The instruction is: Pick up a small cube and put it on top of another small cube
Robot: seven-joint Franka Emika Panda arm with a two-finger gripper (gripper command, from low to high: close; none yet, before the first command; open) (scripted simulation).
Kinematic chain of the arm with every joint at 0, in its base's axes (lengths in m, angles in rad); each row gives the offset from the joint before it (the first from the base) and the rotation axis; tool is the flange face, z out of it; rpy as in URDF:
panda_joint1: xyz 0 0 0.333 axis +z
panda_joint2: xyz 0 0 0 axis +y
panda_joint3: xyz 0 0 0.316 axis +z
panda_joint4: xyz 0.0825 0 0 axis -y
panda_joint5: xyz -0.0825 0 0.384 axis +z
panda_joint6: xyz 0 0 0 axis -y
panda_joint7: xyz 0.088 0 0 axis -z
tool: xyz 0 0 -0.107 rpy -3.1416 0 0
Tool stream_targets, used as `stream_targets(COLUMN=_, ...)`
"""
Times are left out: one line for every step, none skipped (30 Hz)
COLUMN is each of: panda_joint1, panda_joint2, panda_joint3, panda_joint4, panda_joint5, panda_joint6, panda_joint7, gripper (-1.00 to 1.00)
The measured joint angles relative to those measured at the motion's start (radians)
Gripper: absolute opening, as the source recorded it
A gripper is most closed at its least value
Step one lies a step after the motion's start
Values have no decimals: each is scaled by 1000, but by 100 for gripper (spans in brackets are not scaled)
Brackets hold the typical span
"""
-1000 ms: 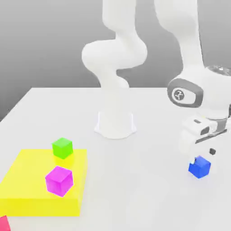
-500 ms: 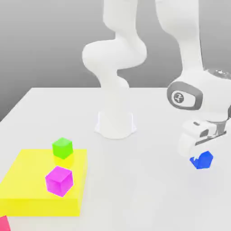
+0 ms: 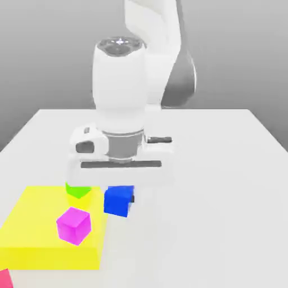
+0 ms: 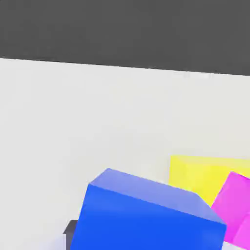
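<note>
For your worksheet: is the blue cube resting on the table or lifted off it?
Lifted: the blue cube hangs beneath the shut gripper, beside the yellow platform.

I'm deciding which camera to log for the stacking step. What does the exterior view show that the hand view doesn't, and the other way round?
Exterior view alone: the white arm, the green cube half hidden under the hand, a red object at the bottom corner on the exterior view's left, and the gripper with jaws shut on the blue cube.

Hand view alone: the dark band beyond the table's far edge.

Both: the blue cube, the magenta cube, the yellow block and the white table.
</note>
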Motion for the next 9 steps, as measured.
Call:
stream_targets(panda_joint1=-15, panda_joint2=11, panda_joint3=-20, panda_joint4=3, panda_joint5=6, panda_joint6=6, panda_joint7=-25, gripper=-100)
stream_targets(panda_joint1=-25, panda_joint2=33, panda_joint3=-29, panda_joint4=2, panda_joint5=13, panda_joint6=30, panda_joint7=-40, gripper=-100)
stream_targets(panda_joint1=-31, panda_joint2=61, panda_joint3=-34, panda_joint4=-3, panda_joint5=20, panda_joint6=62, panda_joint7=-50, gripper=-100)
stream_targets(panda_joint1=-32, panda_joint2=92, panda_joint3=-35, panda_joint4=-9, panda_joint5=25, panda_joint6=98, panda_joint7=-58, gripper=-100)
stream_targets(panda_joint1=-24, panda_joint2=123, panda_joint3=-46, panda_joint4=-15, panda_joint5=30, panda_joint6=136, panda_joint7=-62, gripper=100)
stream_targets(panda_joint1=-25, panda_joint2=123, panda_joint3=-47, panda_joint4=-15, panda_joint5=30, panda_joint6=136, panda_joint7=-62, gripper=100)
stream_targets(panda_joint1=-26, panda_joint2=123, panda_joint3=-47, panda_joint4=-15, panda_joint5=30, panda_joint6=136, panda_joint7=-62, gripper=100)
stream_targets(panda_joint1=-28, panda_joint2=123, panda_joint3=-46, panda_joint4=-15, panda_joint5=30, panda_joint6=136, panda_joint7=-62, gripper=100)
stream_targets(panda_joint1=-29, panda_joint2=123, panda_joint3=-46, panda_joint4=-15, panda_joint5=30, panda_joint6=136, panda_joint7=-62, gripper=100)
